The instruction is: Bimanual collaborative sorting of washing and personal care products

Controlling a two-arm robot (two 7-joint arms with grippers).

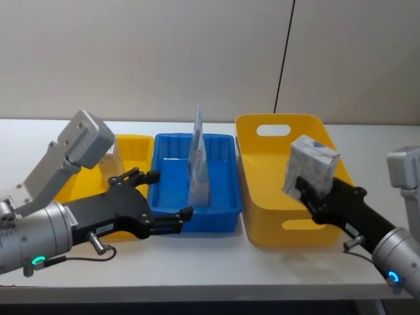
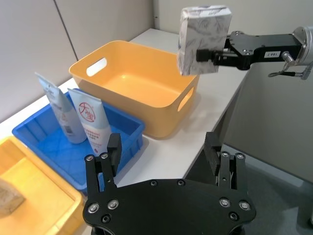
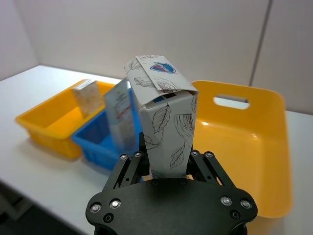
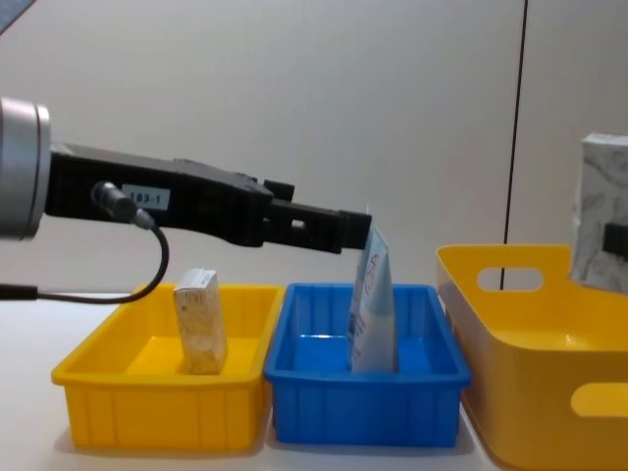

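Head view: a white desk (image 1: 216,269) carries three bins in a row. A small yellow bin (image 1: 134,146) is on the left, a blue bin (image 1: 223,213) in the middle, and a large yellow bin (image 1: 269,223) with handle slots on the right. The left hand (image 1: 172,195) hovers over the blue bin's front left corner, fingers spread and holding nothing. Pale blue tubes (image 1: 199,164) stand upright in the blue bin. The right hand (image 1: 307,189) is clamped on a leaf-printed carton (image 1: 314,164), held tilted in the air over the large yellow bin's right side.

Left wrist view: two tubes lean together in the blue bin. A tan mottled carton (image 2: 10,196) sits in the small yellow bin.

Right wrist view: the leaf-printed carton stands between the right hand's fingers, its top flap folded over.

Chest view: the tan mottled carton stands upright in the small yellow bin. The left arm reaches across above the bins, and its tip is just beside the tubes' top.
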